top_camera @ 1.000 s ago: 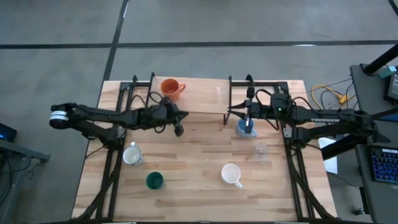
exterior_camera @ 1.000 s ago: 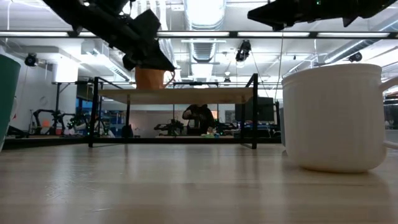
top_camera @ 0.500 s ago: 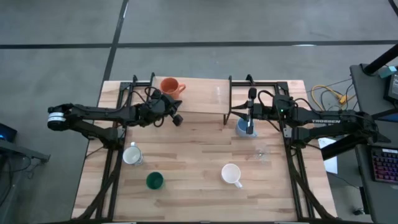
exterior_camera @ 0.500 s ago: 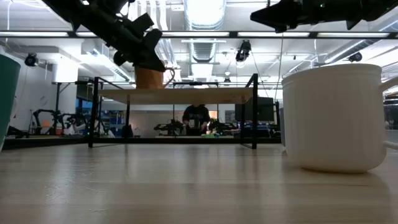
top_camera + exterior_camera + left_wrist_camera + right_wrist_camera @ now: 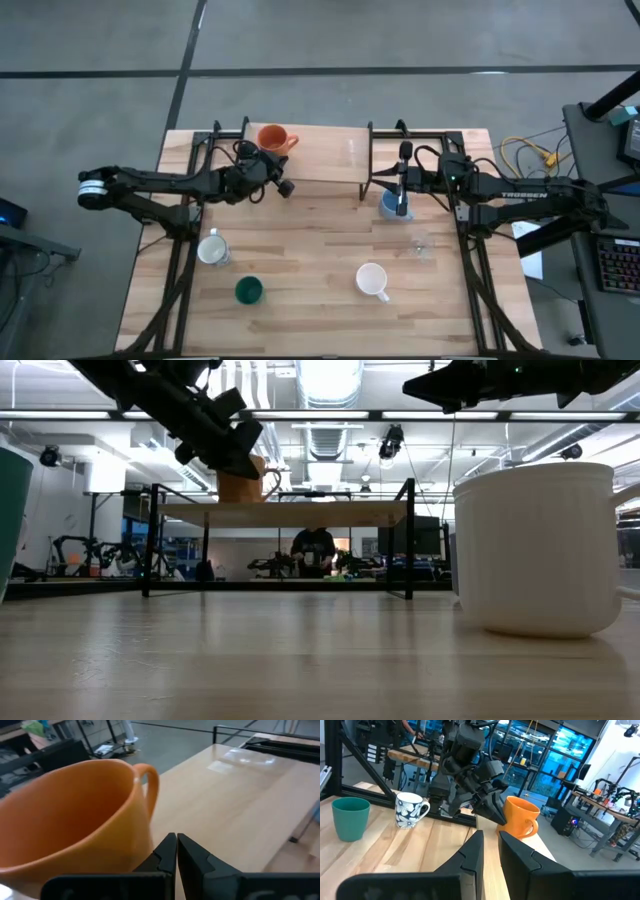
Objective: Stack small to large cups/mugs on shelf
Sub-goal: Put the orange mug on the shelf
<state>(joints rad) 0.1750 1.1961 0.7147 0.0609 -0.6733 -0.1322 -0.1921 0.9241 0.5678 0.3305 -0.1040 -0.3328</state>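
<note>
The orange mug [image 5: 272, 138] stands upright on the shelf [image 5: 325, 155], near its left end. It fills the left half of the left wrist view [image 5: 70, 815]. My left gripper [image 5: 285, 187] is shut and empty, just past the shelf's front edge, pointing at the mug. My right gripper [image 5: 385, 186] is narrowly open and empty. It is level by the shelf's right legs, above the light blue mug [image 5: 391, 207] on the table. The white mug with dark markings [image 5: 212, 248], dark green cup [image 5: 248, 291], plain white mug [image 5: 372, 280] and clear glass [image 5: 420, 243] stand on the table.
The shelf's black legs [image 5: 369, 160] stand close to my right gripper. Black arm frames [image 5: 180, 250] run along both table sides. In the low view the plain white mug [image 5: 535, 550] stands near the camera. A person [image 5: 315, 550] shows in the room beyond the table.
My left gripper, still shut, has gone toward the table's far edge and a little up. It has come just past the shelf's front edge, close to the orange mug.
</note>
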